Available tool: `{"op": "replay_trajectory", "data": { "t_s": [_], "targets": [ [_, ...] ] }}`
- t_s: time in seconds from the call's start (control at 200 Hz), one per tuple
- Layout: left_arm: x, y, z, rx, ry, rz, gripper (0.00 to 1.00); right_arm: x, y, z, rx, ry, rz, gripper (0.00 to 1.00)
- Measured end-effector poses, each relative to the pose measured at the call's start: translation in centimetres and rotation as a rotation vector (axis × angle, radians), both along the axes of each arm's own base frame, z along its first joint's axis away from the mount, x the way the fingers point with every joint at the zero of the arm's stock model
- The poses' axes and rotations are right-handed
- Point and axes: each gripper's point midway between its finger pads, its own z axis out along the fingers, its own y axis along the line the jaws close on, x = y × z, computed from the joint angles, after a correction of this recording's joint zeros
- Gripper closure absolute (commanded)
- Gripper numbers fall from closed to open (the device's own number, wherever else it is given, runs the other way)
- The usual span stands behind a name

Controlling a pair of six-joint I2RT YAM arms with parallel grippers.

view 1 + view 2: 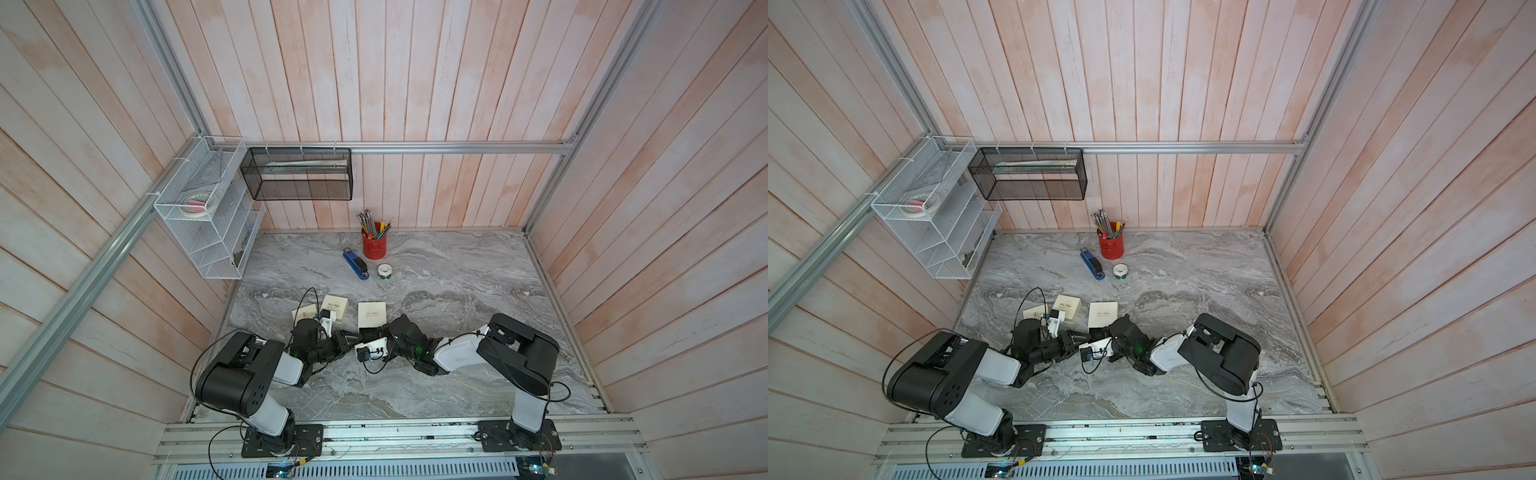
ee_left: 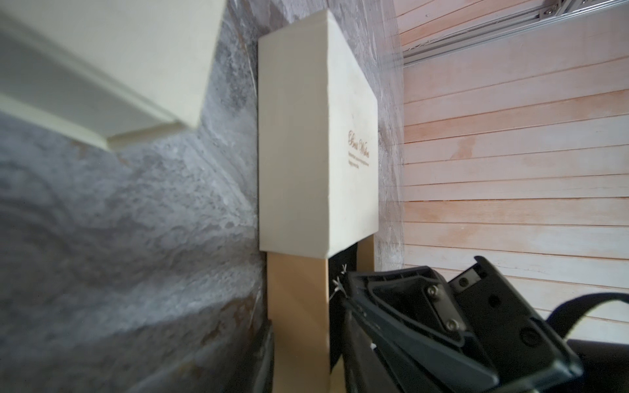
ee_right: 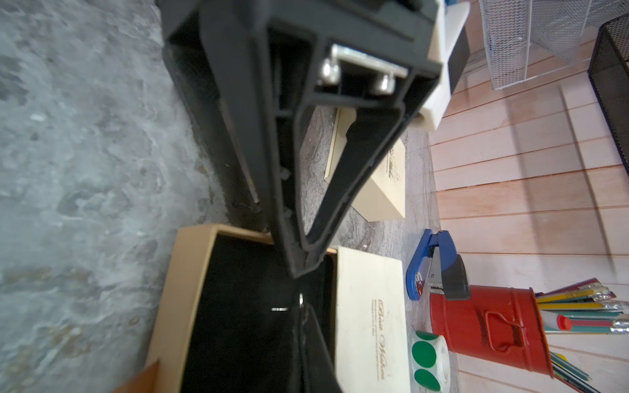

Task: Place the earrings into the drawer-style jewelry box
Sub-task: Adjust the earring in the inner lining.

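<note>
The drawer-style jewelry box (image 1: 372, 311) is a cream sleeve (image 2: 316, 153) with its tan drawer (image 3: 185, 272) pulled out toward the arms, its black lining (image 3: 238, 323) showing. My left gripper (image 2: 299, 357) is closing on the drawer's tan side wall (image 2: 297, 306); in a top view it (image 1: 352, 335) sits at the drawer's left corner. My right gripper (image 3: 303, 316) is shut, its tip low over the black lining with a small silver earring (image 3: 301, 298) pinched at it. A short silver piece (image 3: 279, 309) glints just beside the tip. In the left wrist view the star-shaped earring (image 2: 338, 283) shows at the right gripper's tip.
Two more cream boxes (image 1: 336, 309) (image 1: 303, 312) lie just left of the jewelry box, behind my left wrist. Farther back stand a blue stapler (image 1: 356, 264), a roll of green stickers (image 1: 385, 271) and a red pencil cup (image 1: 374, 245). Wire racks (image 1: 208, 216) hang on the wall at back left.
</note>
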Motion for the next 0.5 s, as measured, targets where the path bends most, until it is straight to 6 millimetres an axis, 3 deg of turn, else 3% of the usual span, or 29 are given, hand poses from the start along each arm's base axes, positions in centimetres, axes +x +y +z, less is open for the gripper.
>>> {"op": "replay_trajectory", "data": {
  "t_s": [0.5],
  "targets": [
    [0.04, -0.04, -0.53, 0.002, 0.014, -0.002, 0.68, 0.17, -0.17, -0.27, -0.034, -0.042, 0.003, 1.00]
  ]
}}
